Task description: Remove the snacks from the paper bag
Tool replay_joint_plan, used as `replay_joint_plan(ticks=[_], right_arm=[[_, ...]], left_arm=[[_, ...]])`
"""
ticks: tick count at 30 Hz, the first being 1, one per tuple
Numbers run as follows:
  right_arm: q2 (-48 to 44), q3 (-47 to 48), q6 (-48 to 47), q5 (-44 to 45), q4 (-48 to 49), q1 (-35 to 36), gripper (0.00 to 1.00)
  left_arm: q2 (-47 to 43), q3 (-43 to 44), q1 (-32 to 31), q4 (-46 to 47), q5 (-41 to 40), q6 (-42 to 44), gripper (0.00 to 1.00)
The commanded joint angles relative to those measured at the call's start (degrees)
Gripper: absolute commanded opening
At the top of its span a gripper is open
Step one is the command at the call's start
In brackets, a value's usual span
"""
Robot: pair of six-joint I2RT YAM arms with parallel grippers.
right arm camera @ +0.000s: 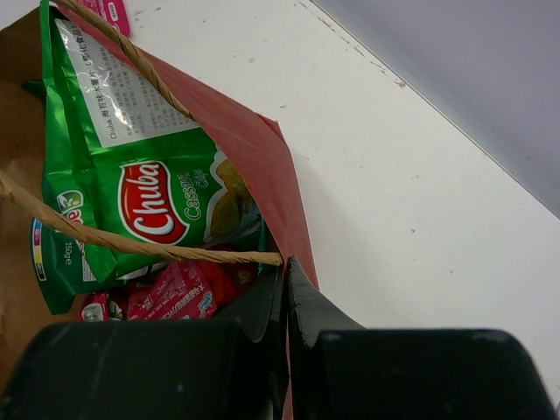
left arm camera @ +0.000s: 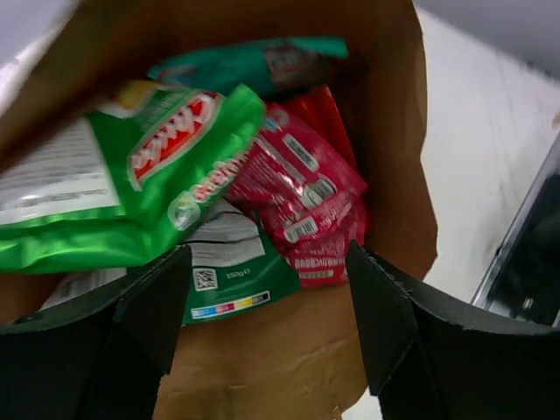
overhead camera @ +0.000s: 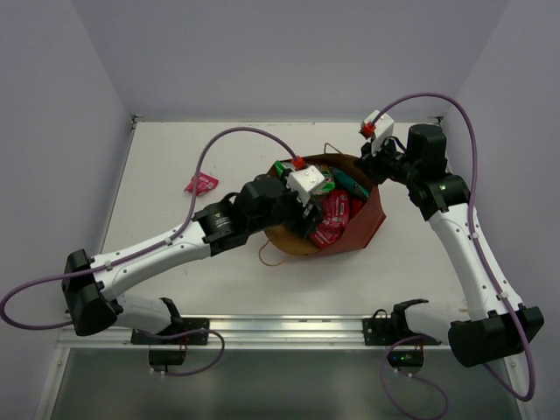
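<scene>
The paper bag lies open-mouthed on the table, red-brown outside and tan inside. In it are a large green chip bag with a red logo, a teal packet, a red packet and small red-pink sachets. My left gripper is open at the bag's mouth, its fingers apart over the red-pink sachets and gripping nothing. My right gripper is shut on the bag's rim, beside a twisted handle. One red-pink sachet lies on the table to the left.
The white table is walled at the back and on both sides. A purple cable loops over the left arm. A second handle sticks out at the bag's near side. A metal rail runs along the near edge.
</scene>
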Motion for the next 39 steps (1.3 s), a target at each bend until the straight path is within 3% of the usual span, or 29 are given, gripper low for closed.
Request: replay_joint_plan(ticks=[1, 6, 8, 12, 20, 23, 24, 26, 27, 31, 39], right_arm=[[-3.2, 2.1, -0.9, -4.0, 4.0, 0.1, 0.0], [-3.4, 2.5, -0.8, -5.3, 3.5, 0.1, 0.01], [-3.3, 2.8, -0.7, -5.5, 3.4, 0.1, 0.01], [-3.4, 2.8, -0.6, -6.0, 3.3, 0.1, 0.02], [-3.9, 1.6, -0.5, -6.5, 3.6, 0.1, 0.03], [-3.9, 1.4, -0.6, -5.9, 3.8, 0.1, 0.03], [-3.9, 1.4, -0.7, -5.7, 3.7, 0.1, 0.03], [-3.9, 1.3, -0.7, -5.6, 3.9, 0.1, 0.02], [-3.9, 1.3, -0.6, -5.7, 4.1, 0.1, 0.02], [-3.8, 1.3, -0.5, -5.4, 4.2, 0.1, 0.02], [-4.2, 0.6, -0.5, -3.6, 4.7, 0.1, 0.02]], left_arm=[[3.3, 2.1, -0.6, -1.5, 9.3, 14.2, 0.75], [6.3, 2.7, -0.6, -2.1, 21.0, 31.1, 0.72], [8.4, 3.1, -0.6, -3.0, 22.0, 36.3, 0.68], [13.0, 4.6, -0.1, -4.7, 29.1, 41.6, 0.61], [19.3, 7.4, 2.9, -5.6, 32.3, 45.5, 0.6], [21.4, 9.4, 3.9, -7.8, 34.2, 46.2, 0.43], [21.9, 10.2, 4.0, -8.5, 34.0, 46.0, 0.3], [21.8, 10.7, 4.0, -8.7, 33.7, 45.6, 0.14], [21.0, 10.4, 4.0, -8.3, 33.7, 45.3, 0.01], [16.7, 10.4, 4.1, -7.6, 33.9, 42.7, 0.0], [-4.1, 5.2, 4.1, -1.6, 29.9, 33.2, 0.0]])
